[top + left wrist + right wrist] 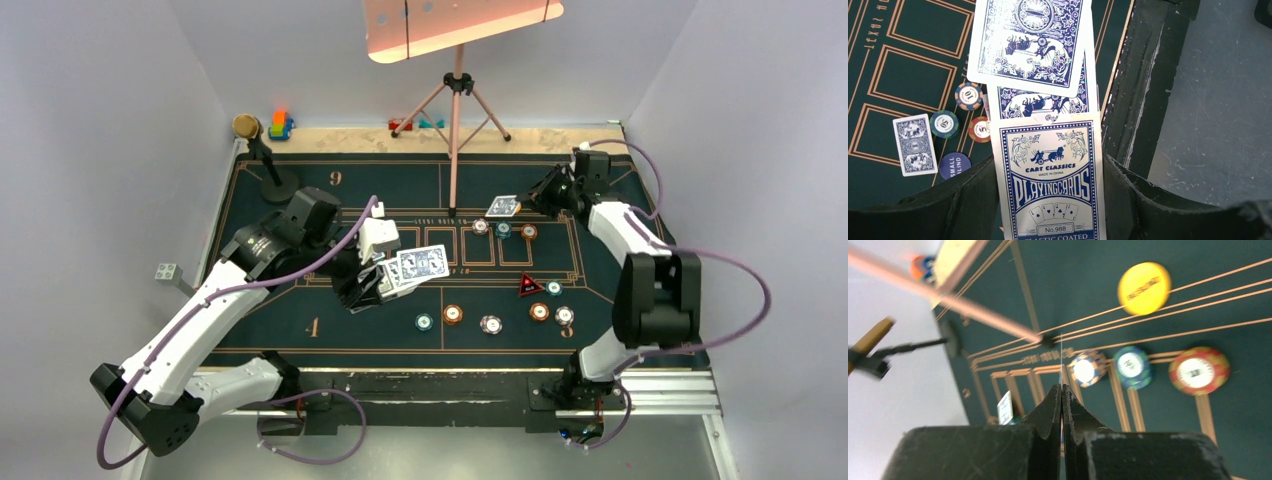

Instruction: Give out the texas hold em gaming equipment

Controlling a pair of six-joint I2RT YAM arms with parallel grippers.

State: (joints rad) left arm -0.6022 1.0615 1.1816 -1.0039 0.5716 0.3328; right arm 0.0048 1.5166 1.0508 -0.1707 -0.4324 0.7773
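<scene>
My left gripper is shut on a blue-and-white playing card box, held above the felt. Blue-backed cards fan out of the box's top and also show in the top view. My right gripper is shut on one blue-backed card just right of the mat's centre, toward the back. In the right wrist view that card is a thin edge between the closed fingers. Three chips sit in a row just below it. A red-black triangular marker and several chips lie nearer the front.
A gold-topped black stand and toy blocks are at the back left. A pink tripod stands at the back centre. A yellow disc lies on the felt. One card and a dark blue small-blind disc lie by three chips.
</scene>
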